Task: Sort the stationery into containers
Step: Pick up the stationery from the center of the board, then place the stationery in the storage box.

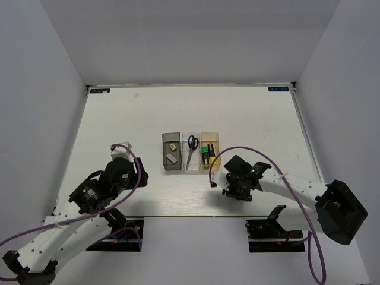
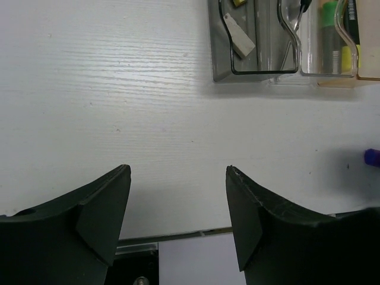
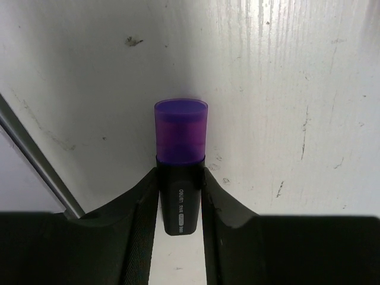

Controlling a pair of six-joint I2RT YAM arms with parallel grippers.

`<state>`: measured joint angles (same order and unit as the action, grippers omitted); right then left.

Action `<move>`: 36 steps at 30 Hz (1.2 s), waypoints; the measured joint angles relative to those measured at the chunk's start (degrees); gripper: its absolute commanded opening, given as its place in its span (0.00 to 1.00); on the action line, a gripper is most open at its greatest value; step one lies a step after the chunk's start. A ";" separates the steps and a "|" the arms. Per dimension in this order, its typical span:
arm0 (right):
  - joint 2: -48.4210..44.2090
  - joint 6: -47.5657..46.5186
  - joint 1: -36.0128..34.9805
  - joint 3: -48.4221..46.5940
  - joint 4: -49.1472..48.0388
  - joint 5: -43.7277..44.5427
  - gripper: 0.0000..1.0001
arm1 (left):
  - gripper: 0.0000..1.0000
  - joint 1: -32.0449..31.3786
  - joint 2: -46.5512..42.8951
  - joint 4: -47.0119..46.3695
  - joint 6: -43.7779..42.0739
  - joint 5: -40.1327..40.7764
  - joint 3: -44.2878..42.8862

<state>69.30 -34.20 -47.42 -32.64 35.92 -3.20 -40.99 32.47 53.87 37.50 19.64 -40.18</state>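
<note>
The right pincer [image 3: 180, 176] is closed on a purple-capped marker [image 3: 180, 139]. Its two fingers press the black barrel from either side, and the purple cap juts out past the fingertips. The marker sits low over the white surface [image 1: 130, 119], but I cannot tell whether it touches it.

The left pincer [image 2: 178, 178] is wide open and holds nothing; only bare surface shows between its dark fingers [image 2: 101, 205].

Ahead of the left pincer and off to its right stands the row of three joined bins.
- **Smoky grey bin** [image 1: 172, 168]: nearest to the left pincer, holding two eraser blocks [image 1: 173, 158], one beyond the other.
- **Clear bin** [image 1: 196, 161]: in the middle, with the black-handled scissors [image 1: 192, 142] lying lengthwise, handles at the far end.
- **Amber bin** [image 1: 218, 155]: closest to the right pincer, holding a green-ended marker [image 1: 204, 151] and a yellow-ended marker [image 1: 211, 155] side by side.

The right pincer hangs just short of the amber bin's near end and apart from it. The purple cap shows at the far right of the left wrist view, level with the left pincer's fingertips.
</note>
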 measured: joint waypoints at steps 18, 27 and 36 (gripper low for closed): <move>1.64 15.19 0.11 -25.33 1.16 -3.34 0.00 | 0.75 0.02 -2.34 6.93 1.11 5.86 0.09; 18.47 36.09 1.88 -36.50 -7.45 12.57 0.00 | 0.75 0.02 -3.08 10.32 3.82 7.65 0.44; 23.69 41.68 6.29 -36.57 -12.13 13.20 0.39 | 0.75 0.02 -4.00 12.17 4.76 8.94 0.44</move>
<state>92.99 7.49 -41.12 -69.21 23.79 10.00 -40.97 28.47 66.04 42.26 28.58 -39.75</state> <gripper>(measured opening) 0.354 0.752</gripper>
